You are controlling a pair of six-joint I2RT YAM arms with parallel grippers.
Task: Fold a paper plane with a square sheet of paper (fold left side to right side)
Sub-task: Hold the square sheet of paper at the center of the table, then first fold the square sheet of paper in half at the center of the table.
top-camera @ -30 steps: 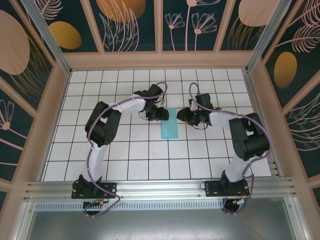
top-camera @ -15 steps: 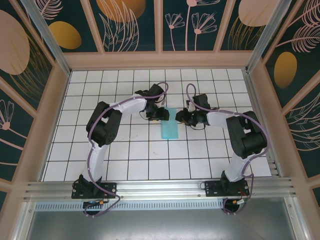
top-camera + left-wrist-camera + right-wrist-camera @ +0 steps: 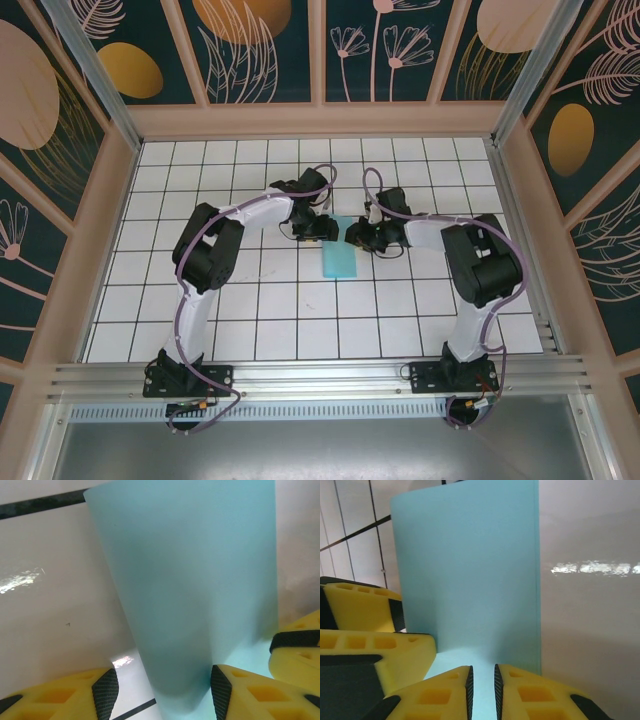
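Folded square sheet of paper (image 3: 338, 258) lies on worktop (image 3: 300, 320) (narrow strip) | left tool (image 3: 163, 687) spreads over its end | right tool (image 3: 482, 680) sits nearly closed, grip unclear

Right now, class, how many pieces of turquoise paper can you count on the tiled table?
1. The folded turquoise paper lies flat, its far end between the left gripper and the right gripper. Any sheet beneath it would be hidden.

Light is bright and even. Glare streaks the table (image 3: 592, 568) in both wrist views. Soft shadow dims the square sheet of paper (image 3: 165, 645).
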